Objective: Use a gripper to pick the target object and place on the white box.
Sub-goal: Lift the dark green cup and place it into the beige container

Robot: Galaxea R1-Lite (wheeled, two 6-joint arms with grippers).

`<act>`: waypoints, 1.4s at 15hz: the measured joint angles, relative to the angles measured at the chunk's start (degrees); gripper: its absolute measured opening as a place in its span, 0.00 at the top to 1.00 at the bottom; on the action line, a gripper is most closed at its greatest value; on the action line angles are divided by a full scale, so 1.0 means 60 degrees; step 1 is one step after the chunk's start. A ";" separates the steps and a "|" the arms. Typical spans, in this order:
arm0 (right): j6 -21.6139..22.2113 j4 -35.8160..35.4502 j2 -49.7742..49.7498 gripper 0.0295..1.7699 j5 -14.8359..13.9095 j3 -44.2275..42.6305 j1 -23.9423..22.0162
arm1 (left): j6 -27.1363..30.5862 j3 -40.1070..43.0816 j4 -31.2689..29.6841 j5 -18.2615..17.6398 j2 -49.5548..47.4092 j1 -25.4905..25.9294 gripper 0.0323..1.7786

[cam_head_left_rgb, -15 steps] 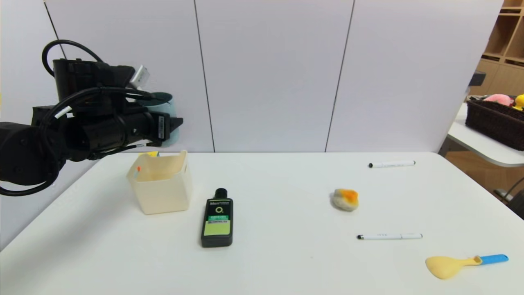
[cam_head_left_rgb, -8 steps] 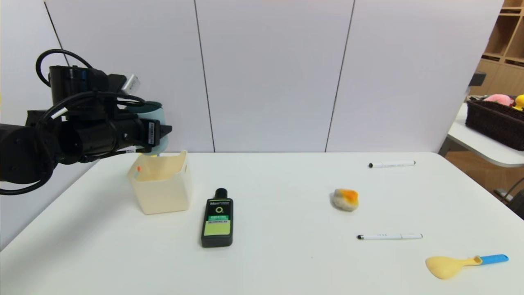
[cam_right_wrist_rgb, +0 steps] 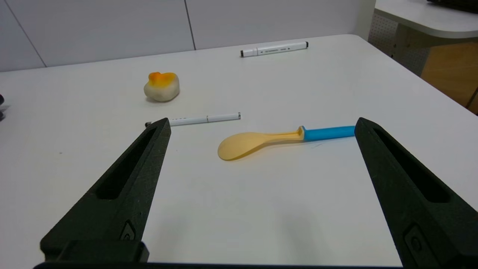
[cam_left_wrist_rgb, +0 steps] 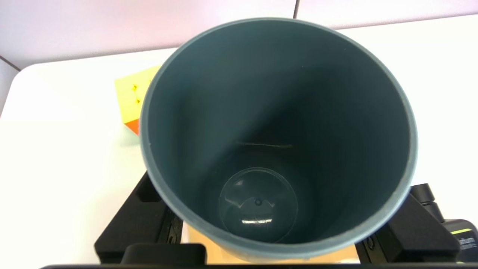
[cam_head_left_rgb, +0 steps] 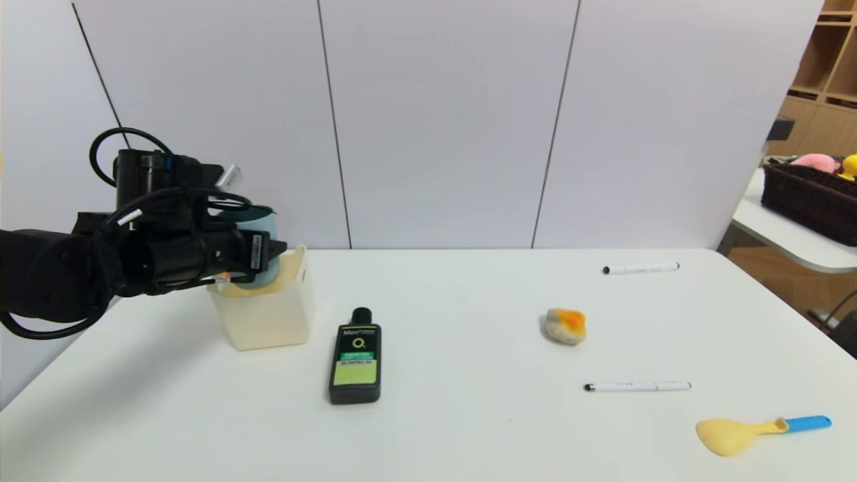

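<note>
While the left gripper (cam_head_left_rgb: pixel 268 258) clamps the blue-grey cup (cam_left_wrist_rgb: pixel 278 138) from both sides, its black fingers (cam_left_wrist_rgb: pixel 149 209) press against the cup's lower wall, closed tight on it. The cup is held upright with its open mouth up, its bottom still in view just above the front rim of the cream-white box (cam_head_left_rgb: pixel 271 314), which stands near the bench's far left corner. In the left wrist view a strip of the box's tan floor shows right under the cup; the cup does not touch it yet. A yellow and orange block (cam_left_wrist_rgb: pixel 130 102) lies on the bench (cam_head_left_rgb: pixel 469 415) just behind the box.

The right gripper (cam_right_wrist_rgb: pixel 261 149) is parked low over the bench's near right part, fingers spread wide and holding nothing.

The white bench also carries a black bottle with a green label (cam_head_left_rgb: pixel 355 365), a white and orange lump (cam_head_left_rgb: pixel 566 326), two white markers (cam_head_left_rgb: pixel 641 268) (cam_head_left_rgb: pixel 636 386), and a yellow rice paddle with a blue handle (cam_head_left_rgb: pixel 760 432). Pale wall panels (cam_head_left_rgb: pixel 442 120) back the bench, with wooden shelves (cam_head_left_rgb: pixel 827 67) and a dark basket (cam_head_left_rgb: pixel 810 201) at the right.
</note>
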 joint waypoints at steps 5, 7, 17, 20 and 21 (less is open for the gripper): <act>0.0002 0.0000 0.0000 0.04 0.0000 0.0000 0.0000 | -0.0004 0.0102 -0.0280 -0.0004 0.0221 0.0000 0.35; 0.0006 0.0000 0.0000 0.04 0.0000 0.0000 0.0000 | -0.0010 0.0110 -0.0299 0.0004 0.0262 0.0000 0.35; 0.0002 -0.0004 0.0000 0.04 0.0000 0.0000 0.0000 | -0.0280 0.0561 -0.0305 -0.0012 0.0181 -0.0033 0.20; 0.0002 -0.0004 0.0000 0.04 0.0000 0.0000 0.0000 | -0.0280 0.0754 -0.0317 -0.0012 0.0069 -0.0028 0.15; 0.0002 -0.0004 0.0000 0.04 0.0000 0.0000 0.0000 | -0.0280 0.0790 -0.0313 -0.0012 0.0022 -0.0028 0.14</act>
